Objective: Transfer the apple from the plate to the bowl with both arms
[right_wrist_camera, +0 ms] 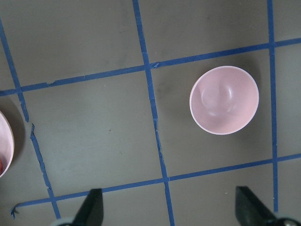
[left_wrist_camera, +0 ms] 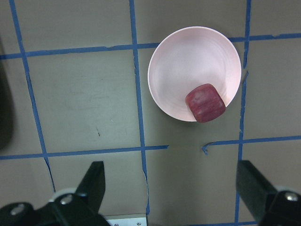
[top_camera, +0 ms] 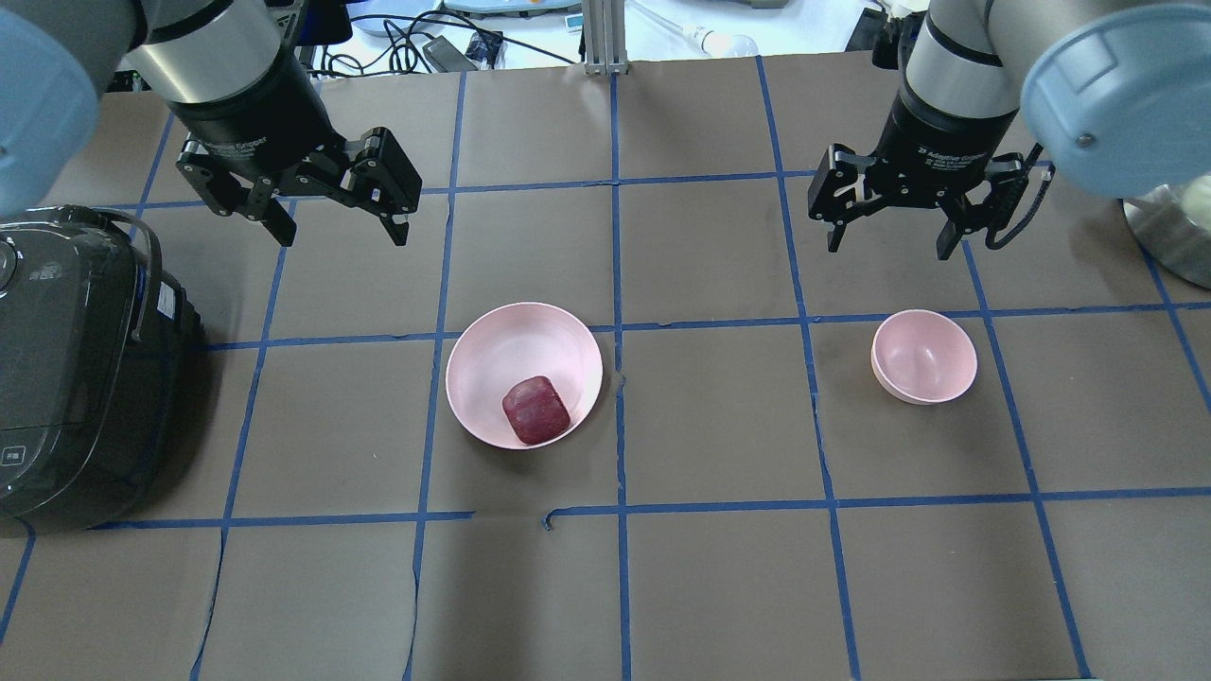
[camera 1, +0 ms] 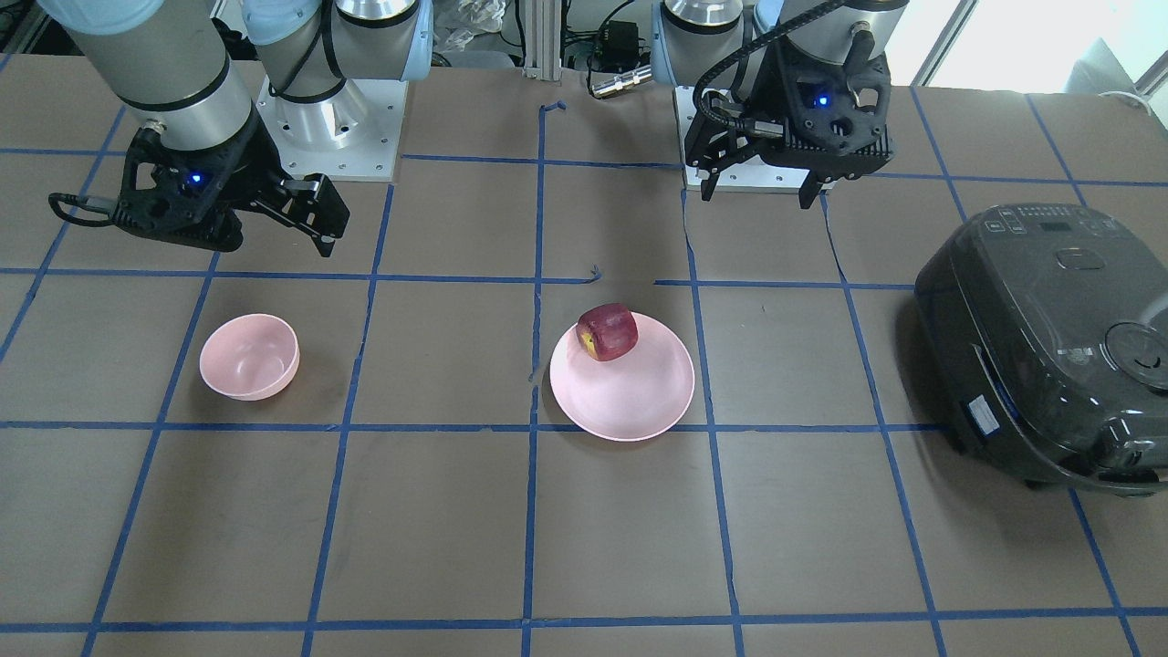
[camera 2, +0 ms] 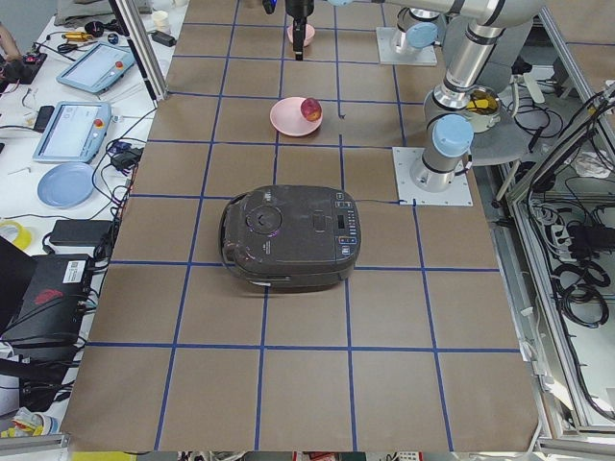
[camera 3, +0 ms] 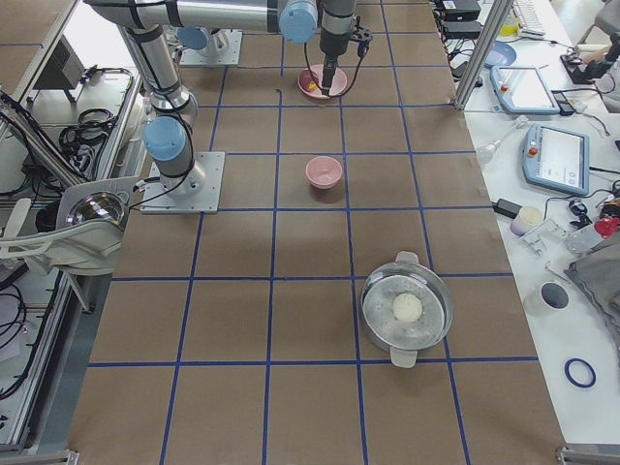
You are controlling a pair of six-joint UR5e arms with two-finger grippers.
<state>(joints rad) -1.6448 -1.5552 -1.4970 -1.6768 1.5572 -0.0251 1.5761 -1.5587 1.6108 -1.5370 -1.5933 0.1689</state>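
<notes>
The dark red apple [top_camera: 535, 410] lies on the near-right part of the wide pink plate [top_camera: 501, 350], left of the table's middle. The small deep pink bowl [top_camera: 924, 356] stands empty to the right. My left gripper [top_camera: 342, 236] is open and empty, up in the air beyond and left of the plate. My right gripper [top_camera: 889, 246] is open and empty, up in the air just beyond the bowl. The left wrist view shows the apple [left_wrist_camera: 205, 102] on the plate [left_wrist_camera: 188, 61]. The right wrist view shows the bowl [right_wrist_camera: 224, 100].
A dark grey rice cooker [top_camera: 66, 359] stands at the table's left end, near my left arm. A metal pot [camera 3: 407, 310] with a lid stands beyond the bowl at the right end. Blue tape lines grid the brown table.
</notes>
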